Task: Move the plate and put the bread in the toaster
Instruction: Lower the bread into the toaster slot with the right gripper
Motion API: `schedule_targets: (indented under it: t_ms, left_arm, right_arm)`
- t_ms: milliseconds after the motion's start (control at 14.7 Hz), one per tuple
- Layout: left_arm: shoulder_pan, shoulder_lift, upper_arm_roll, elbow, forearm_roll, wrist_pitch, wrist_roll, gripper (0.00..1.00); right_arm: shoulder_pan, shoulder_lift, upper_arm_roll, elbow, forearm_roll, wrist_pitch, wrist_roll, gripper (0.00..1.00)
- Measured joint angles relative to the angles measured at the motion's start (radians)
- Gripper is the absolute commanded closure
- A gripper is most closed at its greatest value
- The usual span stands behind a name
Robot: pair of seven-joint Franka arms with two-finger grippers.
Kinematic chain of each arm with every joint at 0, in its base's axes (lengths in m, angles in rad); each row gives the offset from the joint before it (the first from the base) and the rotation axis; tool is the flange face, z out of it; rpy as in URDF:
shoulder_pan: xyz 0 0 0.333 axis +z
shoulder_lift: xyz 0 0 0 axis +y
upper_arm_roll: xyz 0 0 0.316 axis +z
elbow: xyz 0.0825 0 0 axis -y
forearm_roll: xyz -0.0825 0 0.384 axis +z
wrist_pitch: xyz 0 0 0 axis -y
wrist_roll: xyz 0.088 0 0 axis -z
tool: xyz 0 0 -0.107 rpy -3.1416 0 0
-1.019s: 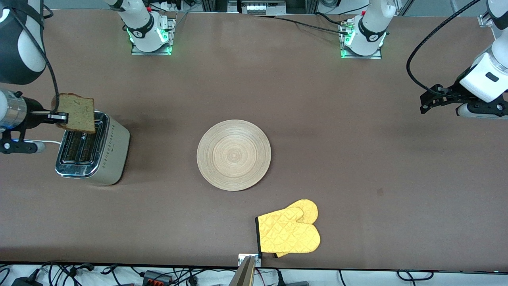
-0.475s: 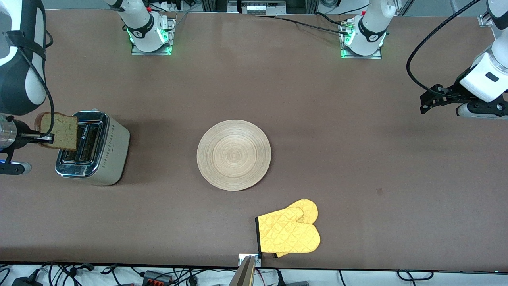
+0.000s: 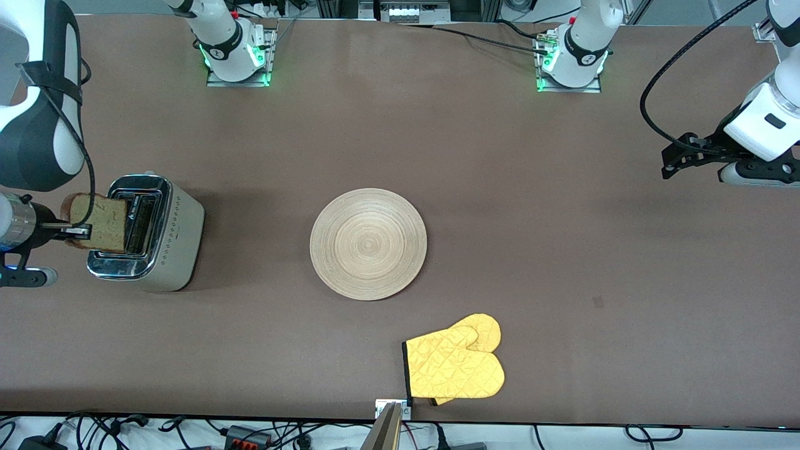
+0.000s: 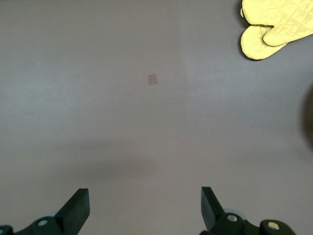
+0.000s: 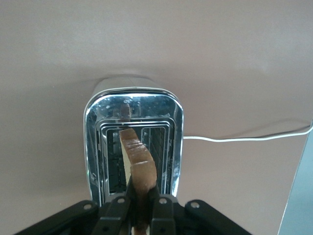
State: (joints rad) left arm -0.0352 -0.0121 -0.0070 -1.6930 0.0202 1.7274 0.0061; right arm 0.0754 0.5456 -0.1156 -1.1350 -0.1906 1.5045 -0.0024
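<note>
My right gripper [image 3: 81, 232] is shut on the bread [image 3: 100, 222], a brown slice held on edge just above the toaster [image 3: 150, 234] at the right arm's end of the table. In the right wrist view the bread [image 5: 138, 164] hangs edge-on over the toaster's slots [image 5: 134, 147], between my fingers [image 5: 166, 215]. The round light-wood plate [image 3: 368, 244] lies mid-table, apart from both grippers. My left gripper [image 4: 145, 208] is open and empty, raised over bare table at the left arm's end, and waits there.
A yellow quilted oven mitt [image 3: 456, 365] lies near the table's front edge, nearer the camera than the plate; it also shows in the left wrist view [image 4: 274, 27]. The toaster's white cord [image 5: 244, 138] trails off on the table beside the toaster.
My right gripper has carried the bread down and nearer the camera, from above the toaster's farther end to low over its slots. The left arm has not moved.
</note>
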Motion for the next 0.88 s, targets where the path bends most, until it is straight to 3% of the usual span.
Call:
schedule_targets:
  t_ms: [883]
  left_arm:
    - [0.000, 0.000, 0.000, 0.000, 0.000, 0.000, 0.000, 0.00]
  right_arm:
    - [0.007, 0.036, 0.002, -0.034, 0.025, 0.013, 0.046, 1.00]
